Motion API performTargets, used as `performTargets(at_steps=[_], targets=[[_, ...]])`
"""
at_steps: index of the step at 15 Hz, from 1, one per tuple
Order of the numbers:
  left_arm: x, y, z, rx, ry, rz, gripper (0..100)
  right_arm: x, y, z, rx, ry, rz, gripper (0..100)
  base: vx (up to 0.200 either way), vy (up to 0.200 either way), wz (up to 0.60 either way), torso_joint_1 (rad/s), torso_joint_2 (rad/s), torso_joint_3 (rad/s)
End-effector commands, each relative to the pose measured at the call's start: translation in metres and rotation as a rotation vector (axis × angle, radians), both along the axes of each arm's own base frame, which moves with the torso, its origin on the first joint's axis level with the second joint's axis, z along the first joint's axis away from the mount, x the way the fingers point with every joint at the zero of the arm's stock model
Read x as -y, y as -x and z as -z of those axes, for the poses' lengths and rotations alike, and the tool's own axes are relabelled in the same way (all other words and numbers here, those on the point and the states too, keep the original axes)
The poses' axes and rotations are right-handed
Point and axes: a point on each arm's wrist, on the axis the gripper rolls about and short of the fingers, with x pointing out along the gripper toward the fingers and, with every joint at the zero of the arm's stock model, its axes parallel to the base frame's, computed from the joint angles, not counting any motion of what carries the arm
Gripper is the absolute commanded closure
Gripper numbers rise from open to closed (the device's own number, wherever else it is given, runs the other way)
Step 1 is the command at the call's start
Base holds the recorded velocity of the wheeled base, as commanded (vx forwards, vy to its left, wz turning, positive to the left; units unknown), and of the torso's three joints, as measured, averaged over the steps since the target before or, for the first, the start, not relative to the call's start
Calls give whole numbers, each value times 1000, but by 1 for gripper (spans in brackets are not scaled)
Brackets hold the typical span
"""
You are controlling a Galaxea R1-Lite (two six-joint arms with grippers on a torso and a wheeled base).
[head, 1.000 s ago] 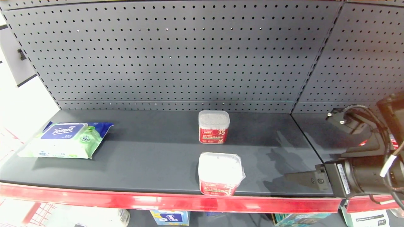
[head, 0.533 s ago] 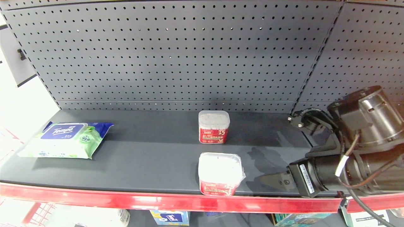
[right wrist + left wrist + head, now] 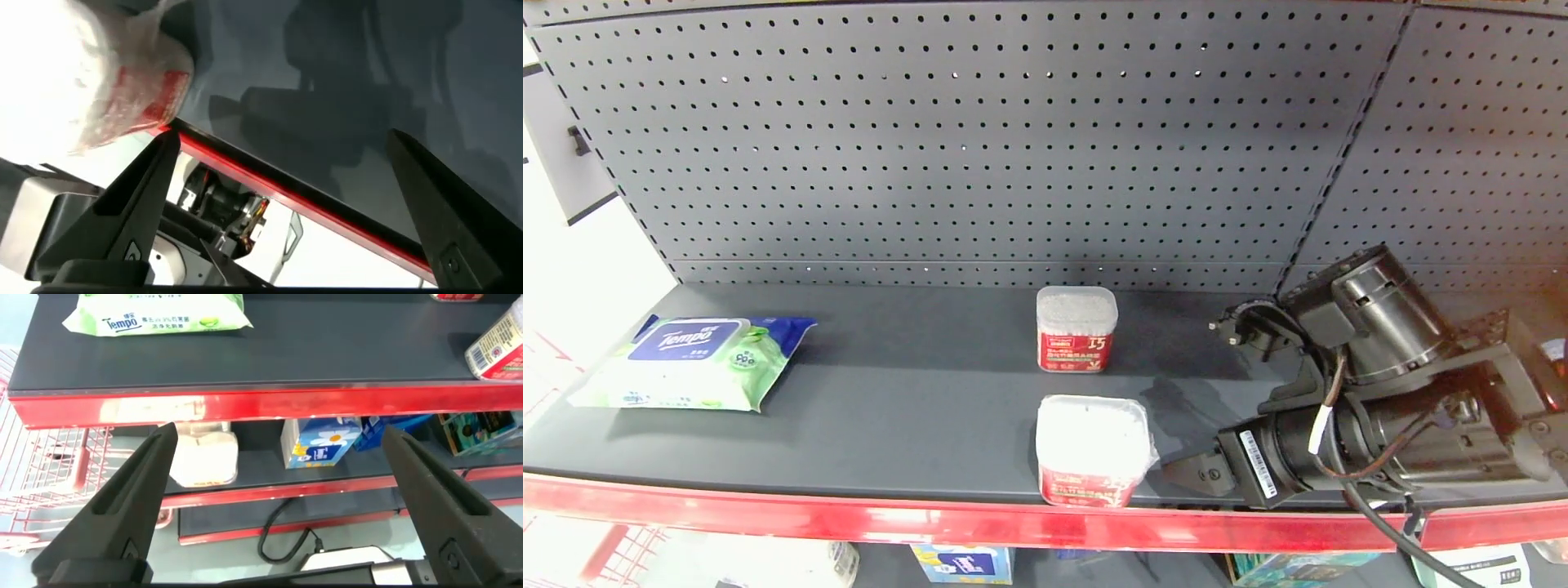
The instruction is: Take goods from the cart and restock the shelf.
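Just right of the near tub (image 3: pixel 1092 449), on the shelf's (image 3: pixel 915 408) near edge, with right gripper (image 3: pixel 278 155) spread wide and empty. Looks like tidying placed stock. Next: close in leftward, clasp gently, push farther in toward the far tub (image 3: pixel 1076 328).

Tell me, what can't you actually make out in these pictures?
- Head view: the black right arm hides the part of the dark grey shelf behind it.
- Head view: the red edge strip and the picture's bottom edge cut off the blue-and-white box below.
- Left wrist view: the red wire cart runs off the edge; its contents are unseen.
- Right wrist view: the white plastic tub with a red label is cut by the edge.
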Motion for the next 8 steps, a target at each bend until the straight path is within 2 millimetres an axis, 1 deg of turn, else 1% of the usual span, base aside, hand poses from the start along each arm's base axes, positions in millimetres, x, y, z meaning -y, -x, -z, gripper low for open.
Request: performTargets(at_steps=[1,5,8], targets=[[1,-4,-1,-17,-4,0,0,-1,-2,2,-7,5,0,0,0,0,0,0,0,0],[1,-4,-1,-15,-5,-6,0,-10,-5,6,-14,18,-14,0,0,0,0,0,0,0],[0,-3,-1,-11,-4,-6,0,-14,-7,5,-11,14,-19,0,0,0,0,0,0,0]])
